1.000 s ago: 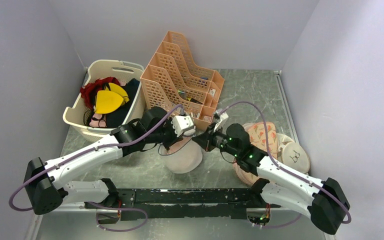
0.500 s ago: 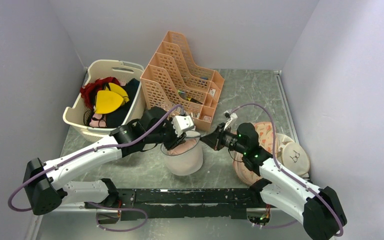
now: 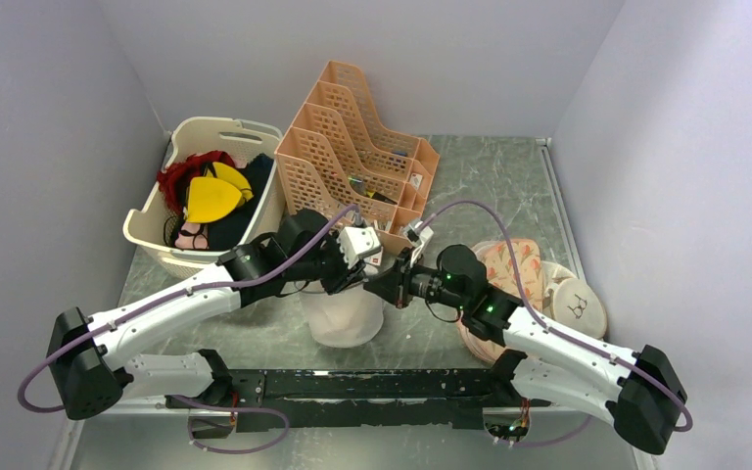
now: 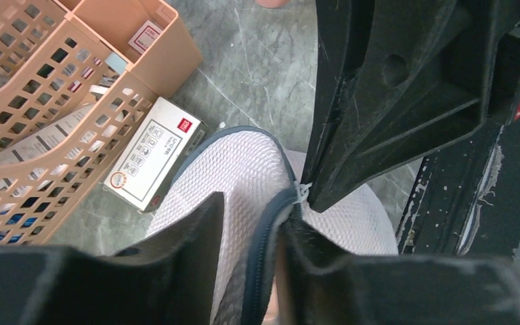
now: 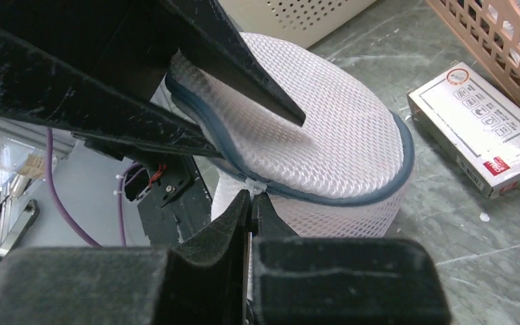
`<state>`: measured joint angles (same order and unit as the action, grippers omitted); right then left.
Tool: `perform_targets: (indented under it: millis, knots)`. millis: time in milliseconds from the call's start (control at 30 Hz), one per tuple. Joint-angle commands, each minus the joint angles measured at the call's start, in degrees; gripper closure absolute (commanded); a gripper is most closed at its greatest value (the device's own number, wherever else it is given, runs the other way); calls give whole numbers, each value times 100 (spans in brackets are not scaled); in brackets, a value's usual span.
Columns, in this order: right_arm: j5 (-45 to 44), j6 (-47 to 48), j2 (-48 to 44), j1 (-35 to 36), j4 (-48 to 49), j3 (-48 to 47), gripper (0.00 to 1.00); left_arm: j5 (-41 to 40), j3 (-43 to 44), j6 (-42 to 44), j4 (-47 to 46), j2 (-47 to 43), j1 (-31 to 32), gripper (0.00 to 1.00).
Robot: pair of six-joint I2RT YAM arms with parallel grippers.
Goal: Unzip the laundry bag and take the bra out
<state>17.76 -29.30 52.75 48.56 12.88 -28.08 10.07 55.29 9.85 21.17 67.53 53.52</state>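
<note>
The left gripper [image 4: 252,215] has loosened, its jaws now half apart astride the laundry bag [image 4: 237,162], a white mesh drum with a grey-blue zip directly beneath. The right gripper [image 5: 251,198] is clamped on the zip pull [image 5: 256,187].

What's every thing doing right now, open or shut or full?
laundry bag, standing upright, top down
zip pull, pinched
right end effector, shut on zip pull
left end effector, open, astride the zip
basket, holding clothes
small box, lying flat
</note>
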Motion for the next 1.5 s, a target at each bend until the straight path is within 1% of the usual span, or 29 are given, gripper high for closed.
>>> perform_targets:
  millis: [0,167,233,300,367,400,433,500,533,633,700,767,833,900,933,967,1000,1067,1167,1267,1333,1367,1400,1433,1467]
  knots:
    - [-251,82,-15,93,131,-197,100,-1,-1,15,-103,44,60,64]
    - [-895,-42,-346,59,-53,41,100,38,-38,34,-150,-81,71,85]
    - [-976,-62,-424,-56,-146,132,100,71,-52,49,-177,-142,82,92]
    - [-880,-115,-475,-309,-152,274,100,128,-76,61,-219,-224,81,93]
    - [-580,-231,-443,-765,-100,454,100,138,-114,61,-278,-323,82,93]
    - [-324,-341,-399,-1085,-6,558,100,132,-133,61,-303,-373,80,93]
    - [48,-458,-335,-1584,117,688,100,121,-146,58,-326,-427,80,93]
    - [704,-651,-183,-2074,453,885,100,109,-195,61,-362,-511,80,93]
    - [932,-697,-125,-2212,576,935,100,101,-213,61,-376,-527,80,93]
    - [1340,-682,-114,-2228,784,900,100,-4,-176,57,-314,-439,84,93]
    - [1400,-635,-241,-2216,762,844,100,-217,-100,53,-210,-317,80,89]
    - [1395,-520,-398,-2189,573,716,100,-405,-54,52,-119,-193,81,77]
    - [1465,-431,-450,-2158,367,580,100,-427,-44,48,-108,-139,90,65]
    - [1541,-387,-480,-2081,256,472,100,-417,-52,29,-127,-117,89,56]
    - [1541,-384,-494,-2062,226,436,100,-368,-49,22,-142,-121,91,49]
    - [1512,-392,-509,-1897,217,412,100,-300,-65,26,-164,-130,89,40]
    - [1473,-404,-524,-1808,215,382,100,-240,-77,26,-194,-134,95,35]
    - [1408,-403,-505,-1605,196,293,100,-231,-95,-3,-249,-147,118,32]
    - [1237,-324,-415,-1255,145,119,100,-295,-131,7,-274,-161,148,31]
    - [997,-244,-254,-846,117,-44,100,-354,-103,-15,-254,-121,184,33]
    - [817,-151,-125,-585,34,-195,100,-413,-80,-9,-222,-93,207,37]
    - [738,-116,-91,-483,-10,-247,100,-443,-68,-9,-198,-87,211,37]
    - [677,-104,-74,-418,-34,-280,100,-458,-63,-5,-186,-99,212,34]
    - [650,-109,-82,-395,-44,-291,100,-473,-73,-1,-190,-118,224,26]
    - [611,-117,-116,-391,-60,-298,100,-505,-83,12,-196,-163,231,20]
